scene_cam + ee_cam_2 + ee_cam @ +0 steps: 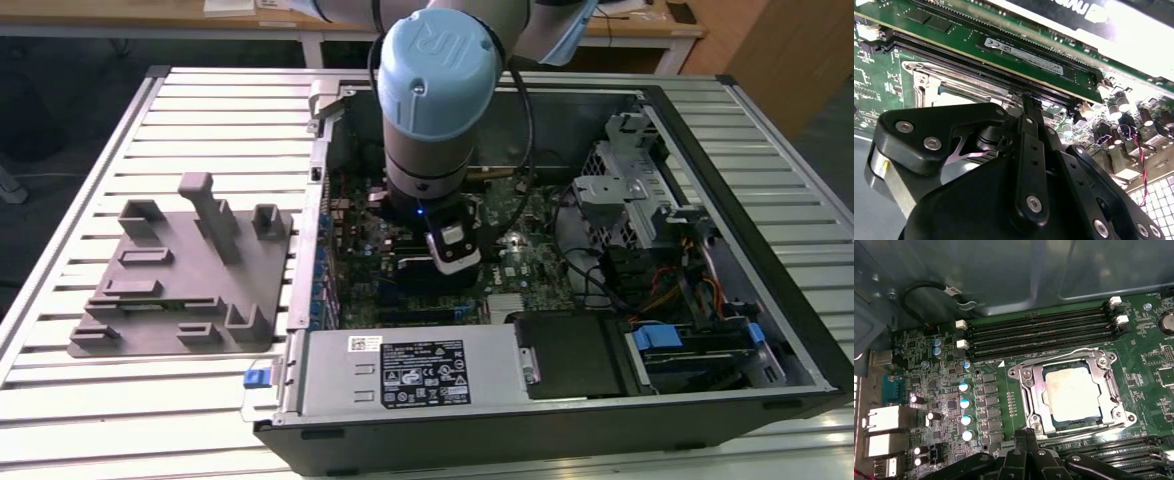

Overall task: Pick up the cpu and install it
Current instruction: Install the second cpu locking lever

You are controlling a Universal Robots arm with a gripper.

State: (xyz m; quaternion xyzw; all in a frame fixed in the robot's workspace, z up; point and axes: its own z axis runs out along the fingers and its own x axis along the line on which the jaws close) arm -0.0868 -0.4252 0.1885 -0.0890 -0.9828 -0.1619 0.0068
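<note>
Tool (1026, 442) hovers beside the cpu (1071, 392), lying flat in its socket.

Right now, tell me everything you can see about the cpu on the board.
The cpu is a flat square chip with a pale, silvery-white metal top that looks a little smudged, edged by a thin darker rim. In the first wrist view it lies flat and level inside the metal socket frame on the green motherboard, beside the rows of black memory slots. The frame surrounds it on all sides. The end effector sits next to the socket and is not touching the chip.
</note>
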